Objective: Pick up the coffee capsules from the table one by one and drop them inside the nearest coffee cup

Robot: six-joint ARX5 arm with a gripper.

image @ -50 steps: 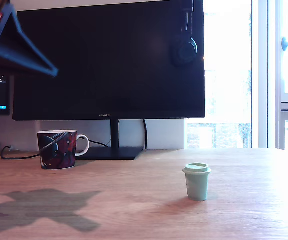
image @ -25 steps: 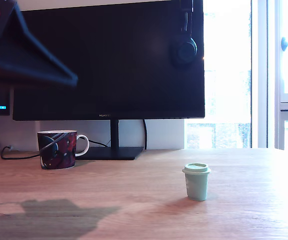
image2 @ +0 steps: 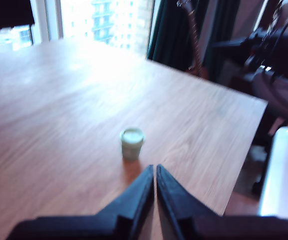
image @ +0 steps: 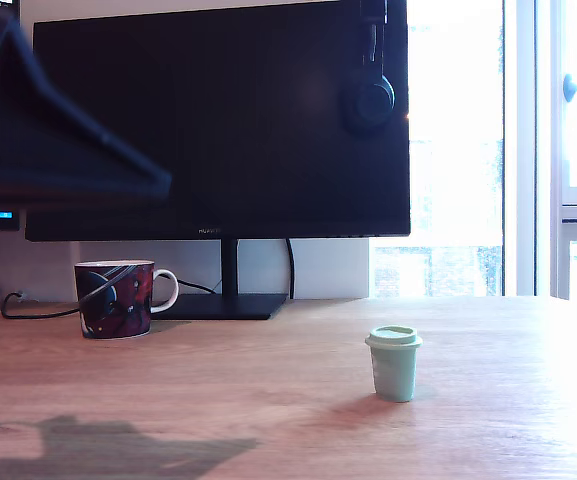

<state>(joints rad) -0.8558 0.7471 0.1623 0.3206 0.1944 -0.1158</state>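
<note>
In the exterior view my gripper (image: pixel 153 180) hangs high at the left, fingers pressed together and empty. Below it the coffee cup (image: pixel 116 298) stands on the table (image: pixel 268 400). Well to the right, one coffee capsule (image: pixel 394 363) stands upright, apart from everything.

One pale mint-green capsule (image: pixel 395 363) is seen upright on the wooden table (image: pixel 268 400), just ahead of the pressed-together gripper (image2: pixel 154 170) tips, untouched; the swirl-patterned mug (image: pixel 118 298) stands well apart.
</note>
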